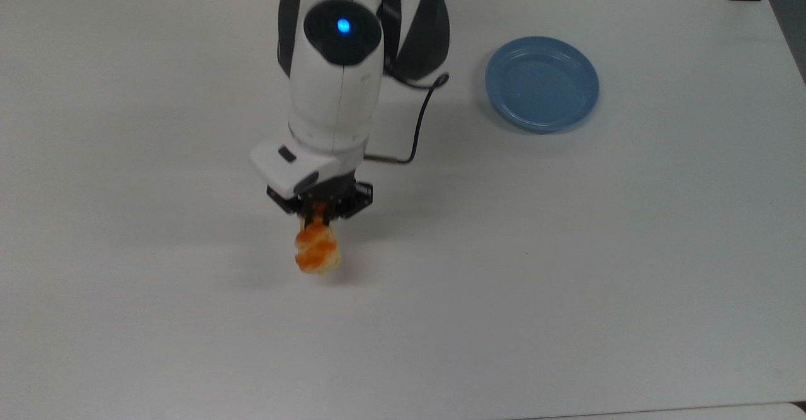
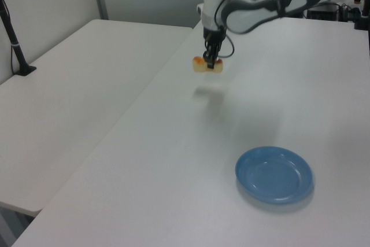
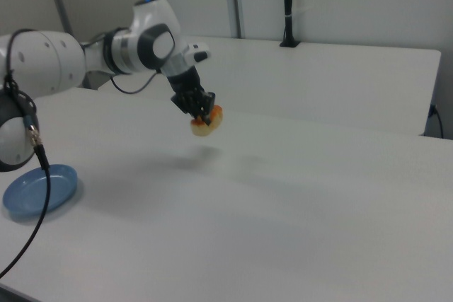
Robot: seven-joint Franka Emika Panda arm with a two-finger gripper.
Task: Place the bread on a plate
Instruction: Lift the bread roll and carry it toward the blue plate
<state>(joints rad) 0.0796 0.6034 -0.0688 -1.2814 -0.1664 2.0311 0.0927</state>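
Note:
The bread (image 1: 318, 251) (image 2: 207, 65) (image 3: 207, 121), a small braided roll with orange-brown patches, hangs in the air above the white table (image 1: 567, 250). My gripper (image 1: 316, 215) (image 2: 211, 61) (image 3: 201, 109) is shut on its upper end, and its shadow falls on the tabletop below. The light-blue plate (image 1: 541, 84) (image 2: 274, 174) (image 3: 39, 187) lies bare on the table, well off towards the top view's upper right, far from the bread.
A black cable (image 1: 415, 124) loops from the arm's wrist. A black post (image 2: 13, 39) stands on the adjoining table at the left view's left. Another black post (image 3: 287, 5) rises at the back of the right view.

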